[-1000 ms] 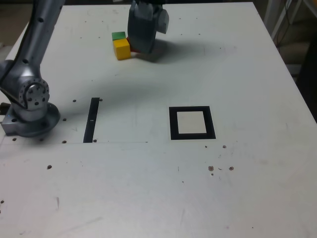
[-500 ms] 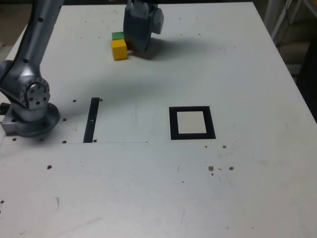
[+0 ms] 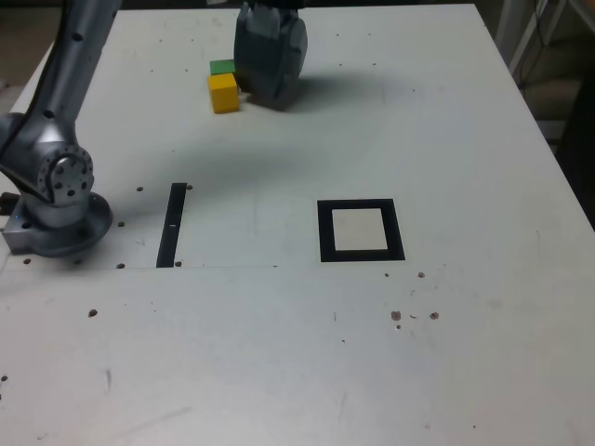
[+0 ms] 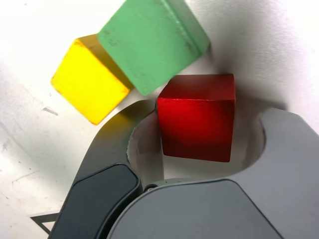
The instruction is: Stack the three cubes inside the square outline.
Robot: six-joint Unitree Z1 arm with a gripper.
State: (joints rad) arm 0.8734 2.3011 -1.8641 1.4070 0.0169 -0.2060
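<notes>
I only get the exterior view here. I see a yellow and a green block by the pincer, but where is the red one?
Observer: The wrist view shows the red cube sitting between the two jaws of the pincer, which is why the pincer hides it from you.
Visitor: Is it squeezed tight?
Observer: Not that I can see; one jaw stands clear of the cube, and the other side is too close to judge.
Visitor: Are the blocks touching each other?
Observer: The green cube overlaps the yellow cube and its corner meets the red one's edge, as far as the wrist view shows.
</notes>
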